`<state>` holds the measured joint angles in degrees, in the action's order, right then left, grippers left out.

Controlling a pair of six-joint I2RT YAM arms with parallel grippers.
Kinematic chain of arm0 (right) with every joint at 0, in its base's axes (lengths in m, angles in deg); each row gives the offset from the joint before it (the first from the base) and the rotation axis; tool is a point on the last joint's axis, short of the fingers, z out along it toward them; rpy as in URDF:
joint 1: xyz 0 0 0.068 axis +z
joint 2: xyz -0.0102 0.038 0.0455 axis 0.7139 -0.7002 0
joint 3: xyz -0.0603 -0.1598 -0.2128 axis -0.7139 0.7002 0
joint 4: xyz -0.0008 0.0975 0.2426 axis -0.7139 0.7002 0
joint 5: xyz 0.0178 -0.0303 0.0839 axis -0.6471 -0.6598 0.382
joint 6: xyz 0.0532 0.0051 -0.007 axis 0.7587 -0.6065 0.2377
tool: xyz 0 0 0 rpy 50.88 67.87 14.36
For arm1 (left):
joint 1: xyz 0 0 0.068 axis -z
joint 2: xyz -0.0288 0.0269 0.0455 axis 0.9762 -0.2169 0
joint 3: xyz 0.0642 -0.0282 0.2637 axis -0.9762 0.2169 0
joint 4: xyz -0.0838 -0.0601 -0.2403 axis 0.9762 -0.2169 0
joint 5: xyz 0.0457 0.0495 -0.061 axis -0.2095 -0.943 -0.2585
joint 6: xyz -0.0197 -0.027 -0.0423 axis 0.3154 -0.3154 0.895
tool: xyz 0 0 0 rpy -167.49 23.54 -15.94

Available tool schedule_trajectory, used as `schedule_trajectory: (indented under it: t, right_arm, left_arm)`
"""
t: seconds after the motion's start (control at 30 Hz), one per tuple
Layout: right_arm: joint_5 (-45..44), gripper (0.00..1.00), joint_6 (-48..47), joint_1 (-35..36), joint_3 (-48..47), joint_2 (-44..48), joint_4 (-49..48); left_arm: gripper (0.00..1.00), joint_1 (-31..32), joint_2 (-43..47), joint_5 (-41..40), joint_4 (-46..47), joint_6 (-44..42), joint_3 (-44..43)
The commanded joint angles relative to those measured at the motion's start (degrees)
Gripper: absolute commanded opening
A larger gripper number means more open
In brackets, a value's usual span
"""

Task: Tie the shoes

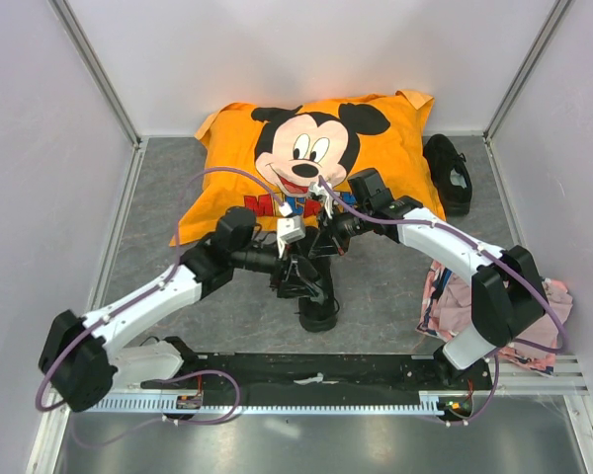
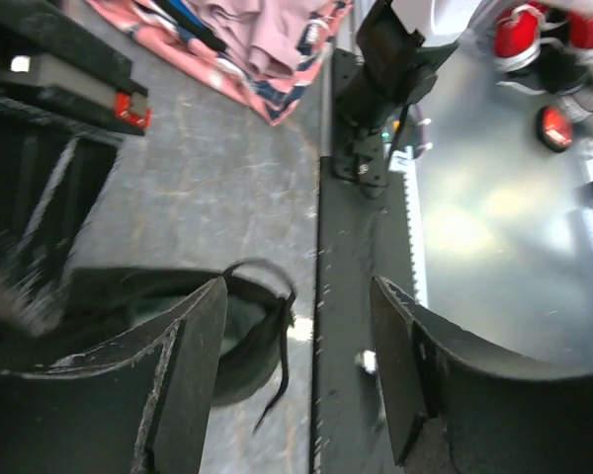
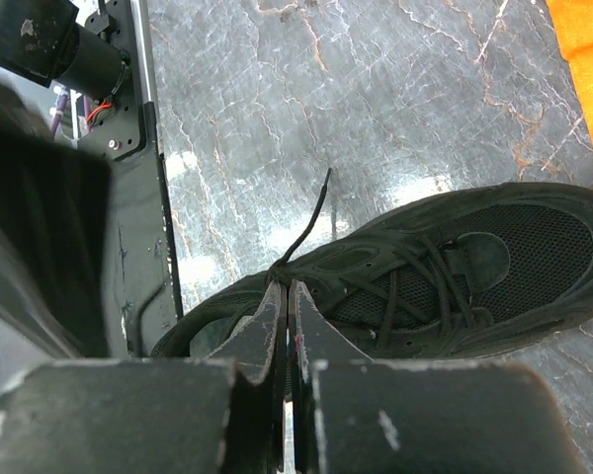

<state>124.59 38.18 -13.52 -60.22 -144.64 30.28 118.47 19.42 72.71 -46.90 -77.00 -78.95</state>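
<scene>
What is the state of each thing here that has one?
left tool: open, holding nothing.
right tool: shut, tips at the near shoe's laces.
near shoe: upright, one lace end loose.
far shoe: beside the pillow, laces unclear.
cloth: crumpled.

The overhead camera looks down from behind the near edge; both wrist cameras hang close above the table, pointing downward, all three catching the same black shoe.
</scene>
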Motion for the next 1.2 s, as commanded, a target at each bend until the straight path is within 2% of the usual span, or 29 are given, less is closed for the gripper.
schedule_trajectory:
  t: [0.0,0.2,0.27,0.4,0.5,0.8,1.17]
  right_arm:
    - [2.18,0.0,-0.44,-0.13,0.08,-0.38,-1.65]
    - [2.1,0.0,-0.44,-0.04,0.16,-0.38,-1.65]
    - [2.01,0.0,-0.53,-0.04,0.34,-0.3,-1.65]
    - [1.83,0.0,-0.53,-0.13,0.34,-0.38,-1.65]
    - [1.75,0.0,-0.53,-0.04,0.25,-0.38,-1.65]
    - [1.75,0.0,-0.62,-0.04,0.6,-0.65,-1.65]
    - [1.83,0.0,-0.44,-0.04,0.95,-0.82,-1.73]
  left_arm:
    - [0.65,-2.14,5.76,-1.3,-10.11,-13.59,0.04]
    - [0.61,-1.71,4.98,-1.47,-18.1,-30.8,-1.8]
    - [0.63,-0.39,2.61,-2.88,-21.36,-33.03,-3.56]
    - [0.61,2.86,2.24,-8.32,-21.9,-36.63,-2.34]
    - [0.6,6.37,2.34,-11.84,-21.55,-37.87,0.91]
    - [0.58,10.68,0.4,-15.36,-21.02,-37.78,4.87]
    - [0.52,13.32,-3.2,-20.98,-16.36,-35.06,4.97]
